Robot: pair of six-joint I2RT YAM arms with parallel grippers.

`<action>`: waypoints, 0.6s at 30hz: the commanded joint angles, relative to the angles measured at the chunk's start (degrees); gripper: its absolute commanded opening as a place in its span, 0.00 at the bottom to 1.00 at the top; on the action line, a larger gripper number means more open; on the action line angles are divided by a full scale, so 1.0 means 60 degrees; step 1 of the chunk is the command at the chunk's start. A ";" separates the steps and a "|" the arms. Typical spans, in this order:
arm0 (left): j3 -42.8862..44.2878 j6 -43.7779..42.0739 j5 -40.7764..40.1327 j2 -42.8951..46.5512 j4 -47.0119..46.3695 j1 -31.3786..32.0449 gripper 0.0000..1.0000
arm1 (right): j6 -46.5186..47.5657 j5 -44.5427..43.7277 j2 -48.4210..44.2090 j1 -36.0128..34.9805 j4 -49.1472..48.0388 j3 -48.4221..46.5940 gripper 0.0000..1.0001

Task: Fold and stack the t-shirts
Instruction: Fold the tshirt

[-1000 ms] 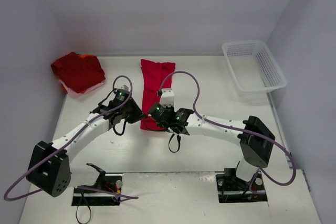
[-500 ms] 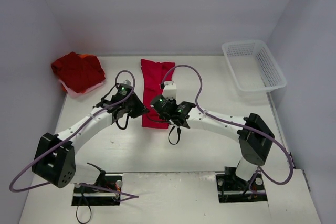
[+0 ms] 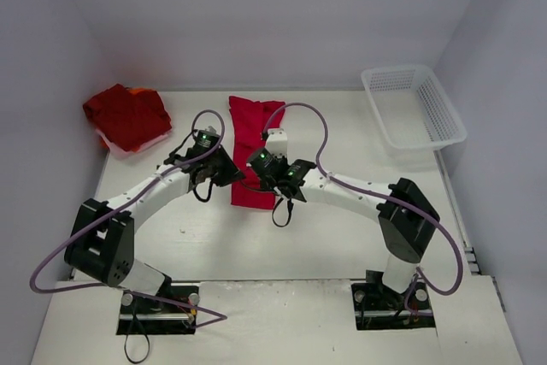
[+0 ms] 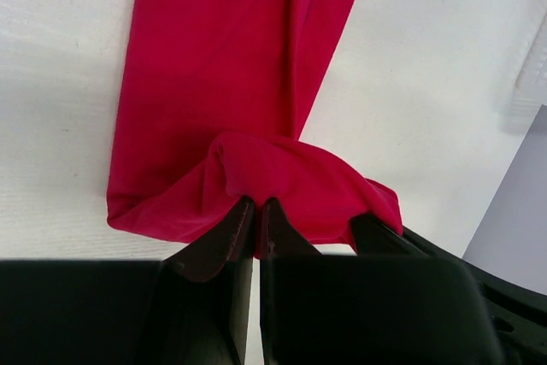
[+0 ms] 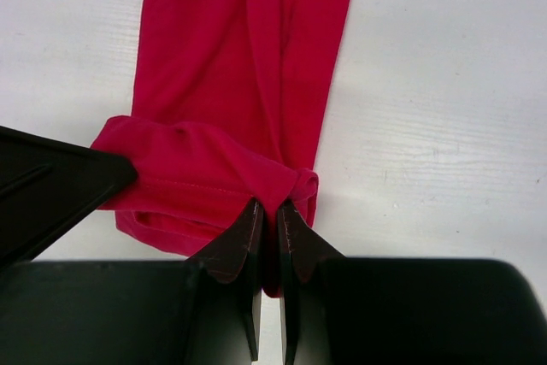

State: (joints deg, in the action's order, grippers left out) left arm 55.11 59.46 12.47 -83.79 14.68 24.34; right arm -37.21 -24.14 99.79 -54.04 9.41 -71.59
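White table [image 3: 359,237] carries the long red t-shirt [image 3: 255,126] in its middle, running away toward the far edge. Left gripper [image 4: 256,204] and right gripper [image 5: 267,207] each pinch a near corner of it, side by side. Its far end lies straight ahead of both.

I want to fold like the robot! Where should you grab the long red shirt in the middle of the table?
Probably by its near end, one corner each, coming from the robot's side. The long red shirt lies as a narrow strip pointing away, so that edge can lift over the rest. The left end effector and right end effector pinch it there.
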 commanded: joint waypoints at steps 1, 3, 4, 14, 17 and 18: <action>0.0570 -0.0257 -0.0086 -0.0038 -0.0425 -0.0189 0.00 | 0.0283 -0.0269 0.0038 0.0246 -0.0176 -0.0460 0.00; 0.0629 -0.0257 0.0002 -0.0127 -0.0483 -0.0262 0.00 | 0.0342 -0.0181 0.0170 0.0364 -0.0235 -0.0504 0.00; 0.0658 -0.0257 0.0016 -0.0214 -0.0498 -0.0277 0.00 | 0.0415 -0.0108 0.0214 0.0379 -0.0250 -0.0562 0.00; 0.1083 -0.0345 0.0119 -0.0581 -0.0483 -0.0584 0.00 | 0.0694 0.0068 0.0537 0.0584 -0.0367 -0.0958 0.00; 0.1142 -0.0360 0.0134 -0.0625 -0.0498 -0.0672 0.00 | 0.0796 0.0083 0.0595 0.0672 -0.0367 -0.1075 0.00; 0.1171 -0.0360 0.0148 -0.0640 -0.0498 -0.0701 0.00 | 0.0811 0.0098 0.0610 0.0701 -0.0367 -0.1105 0.00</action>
State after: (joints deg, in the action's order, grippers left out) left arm 59.05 58.67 14.15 -88.09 13.78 21.37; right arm -34.04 -21.78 103.42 -51.00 7.64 -75.44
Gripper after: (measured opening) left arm 0.008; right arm 0.044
